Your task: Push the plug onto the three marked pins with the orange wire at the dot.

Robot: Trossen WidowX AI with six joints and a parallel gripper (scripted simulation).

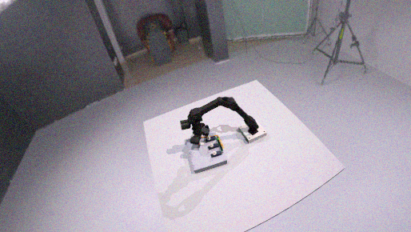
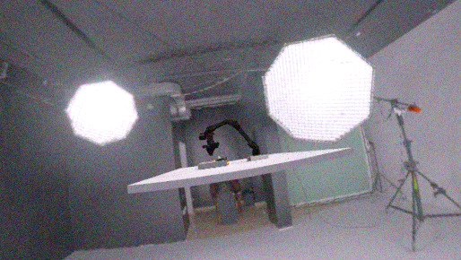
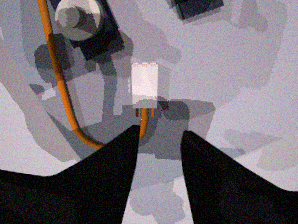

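In the wrist view the small pale plug (image 3: 145,82) lies flat on the grey holder (image 3: 226,63), just beyond my fingertips. Its orange wire (image 3: 56,76) loops from the plug round to the left, past a dark servo (image 3: 80,12) with a round white horn. My gripper (image 3: 161,135) (image 1: 196,138) (image 2: 211,150) points down over the back edge of the holder (image 1: 201,163) (image 2: 208,165). Its fingers stand partly apart with nothing between them. The plug is ahead of the gap, not in it. I cannot make out the pin row or the coloured band.
The arm's base (image 1: 253,134) stands on a white block right of the holder. The white table top (image 1: 280,168) (image 2: 287,160) extends around them. A tripod (image 1: 339,40) stands far off.
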